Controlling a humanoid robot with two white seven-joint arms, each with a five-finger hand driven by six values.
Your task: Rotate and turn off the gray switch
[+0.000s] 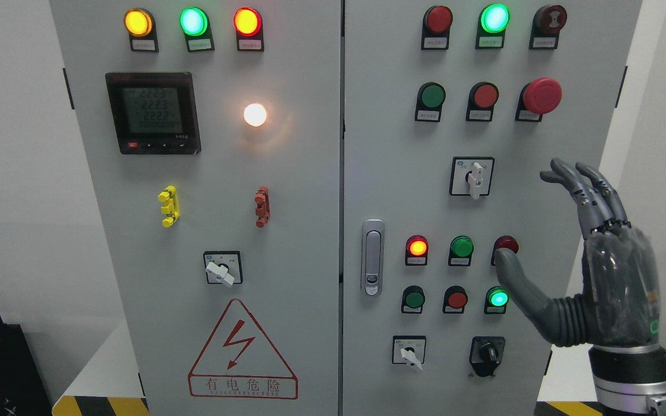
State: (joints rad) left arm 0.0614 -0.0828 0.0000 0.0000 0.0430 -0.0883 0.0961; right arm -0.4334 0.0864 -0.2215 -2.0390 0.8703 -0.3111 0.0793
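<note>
Right hand point(605, 271) raised beside the cabinet point(310, 231), fingers point(593, 190) apart, holding nothing. Advise pinching a gray switch point(474, 180) handle squarely before turning.

Meter point(153, 112) upper left on the cabinet point(310, 231); latch point(373, 257) right of centre seam; right hand point(593, 266) before the right edge.

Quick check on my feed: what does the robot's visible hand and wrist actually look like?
Only the right hand shows. It has dark grey jointed fingers, a ribbed thumb base and a glossy, translucent grey palm shell. A small green light glows near its lower right edge. The wrist is a silver metallic cuff with a black band.
</note>
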